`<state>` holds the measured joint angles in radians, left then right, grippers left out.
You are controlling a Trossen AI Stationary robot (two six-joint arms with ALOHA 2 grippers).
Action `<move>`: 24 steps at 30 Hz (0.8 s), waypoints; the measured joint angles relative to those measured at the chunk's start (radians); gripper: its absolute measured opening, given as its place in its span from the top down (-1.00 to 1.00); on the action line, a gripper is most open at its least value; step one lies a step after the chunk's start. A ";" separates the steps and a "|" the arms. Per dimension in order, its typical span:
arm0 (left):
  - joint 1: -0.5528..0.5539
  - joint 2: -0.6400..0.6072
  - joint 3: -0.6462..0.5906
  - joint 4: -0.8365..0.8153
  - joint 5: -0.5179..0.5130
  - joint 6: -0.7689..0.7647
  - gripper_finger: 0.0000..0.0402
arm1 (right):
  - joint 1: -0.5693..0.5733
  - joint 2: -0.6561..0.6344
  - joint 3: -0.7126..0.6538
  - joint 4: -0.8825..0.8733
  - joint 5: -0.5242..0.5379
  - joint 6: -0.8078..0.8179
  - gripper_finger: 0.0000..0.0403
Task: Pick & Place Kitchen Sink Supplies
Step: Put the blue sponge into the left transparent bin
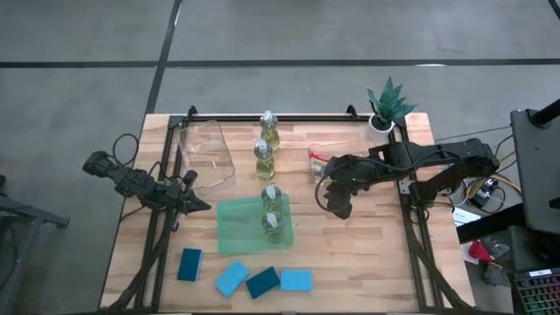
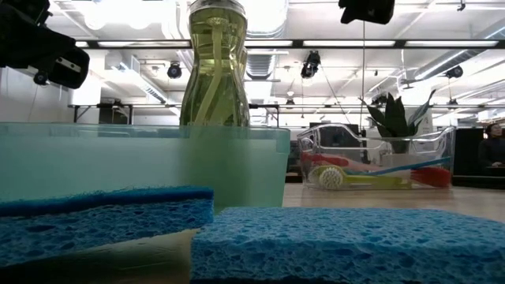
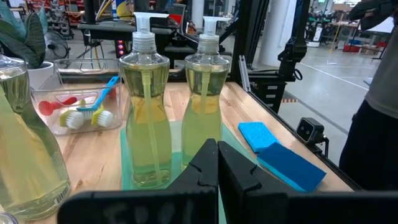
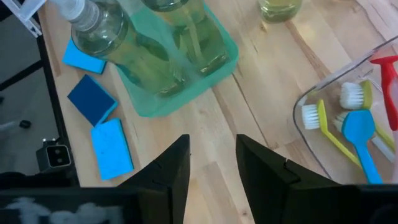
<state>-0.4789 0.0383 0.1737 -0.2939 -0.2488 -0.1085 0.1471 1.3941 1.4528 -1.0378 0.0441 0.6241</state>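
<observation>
Nearest the front edge we see four blue sponges [image 1: 248,278] lying loose on the bare wood, none of them in a container, so we judge that part of the job undone. Just behind them sits the green bin [image 1: 229,238], with two clear bottles [image 1: 271,215] of yellowish liquid standing upright inside it; that part looks done. Two more bottles [image 1: 266,143] stand farther back on the table, one behind the other, not yet placed.

Our right gripper [image 1: 339,208] hangs just right of the green bin, fingers parted and holding nothing. Our left gripper [image 1: 203,206] waits at the bin's left, clenched shut on nothing.

Beyond, an empty clear bin [image 1: 210,153] lies at the left, and a second clear bin [image 4: 316,93] at the right holds the red, yellow and blue brushes [image 4: 351,121], white bristles showing. The potted plant [image 1: 386,107] stands at the far corner.
</observation>
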 joint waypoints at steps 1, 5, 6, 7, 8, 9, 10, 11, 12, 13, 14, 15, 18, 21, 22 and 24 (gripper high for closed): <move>0.000 0.000 0.000 0.000 0.000 0.000 1.00 | 0.002 0.000 0.000 0.000 0.000 0.000 0.38; 0.000 0.000 0.000 0.000 0.000 0.000 1.00 | 0.011 0.000 0.000 0.000 0.001 0.008 0.42; 0.000 0.000 0.000 0.000 0.000 0.000 1.00 | 0.015 0.000 0.000 0.000 0.001 0.008 0.43; 0.000 0.000 0.000 0.000 0.000 0.000 1.00 | 0.020 0.000 0.000 0.000 0.001 0.005 0.44; 0.000 0.000 0.000 0.000 0.000 0.000 1.00 | 0.027 0.000 0.000 0.000 0.000 0.000 0.45; 0.000 0.000 0.000 0.000 0.000 0.000 1.00 | 0.032 0.000 0.000 0.000 0.000 -0.003 0.46; 0.000 0.000 0.000 0.000 0.000 0.000 1.00 | 0.036 0.000 0.000 0.000 0.000 -0.003 0.47; 0.000 0.000 0.000 0.000 0.000 0.000 1.00 | 0.042 0.000 0.000 0.000 0.001 -0.004 0.48; 0.000 0.000 0.000 0.000 0.000 0.000 1.00 | 0.048 0.000 0.000 0.001 0.001 -0.005 0.49; 0.000 0.000 0.000 0.000 0.000 0.000 1.00 | 0.055 0.000 0.000 0.001 0.003 -0.006 0.50; 0.000 0.000 0.000 0.000 0.000 0.000 1.00 | 0.061 0.000 0.000 0.002 0.004 -0.010 0.52; 0.000 0.000 0.000 0.000 0.000 0.000 1.00 | 0.067 0.000 -0.001 0.006 0.006 -0.016 0.53; 0.000 0.000 0.000 0.000 0.000 0.000 1.00 | 0.084 0.013 -0.006 0.007 0.045 -0.017 0.58; 0.000 0.000 0.000 0.000 0.000 0.000 1.00 | 0.084 0.034 -0.009 0.030 0.021 -0.025 0.63; 0.000 0.000 0.000 0.000 0.000 0.000 1.00 | 0.084 0.041 -0.009 0.046 0.011 -0.009 0.66; 0.000 0.000 0.000 0.000 0.000 0.000 1.00 | 0.102 0.056 -0.009 0.075 0.011 0.031 0.75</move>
<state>-0.4789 0.0383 0.1738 -0.2939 -0.2485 -0.1089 0.2492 1.4500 1.4435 -0.9629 0.0555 0.6551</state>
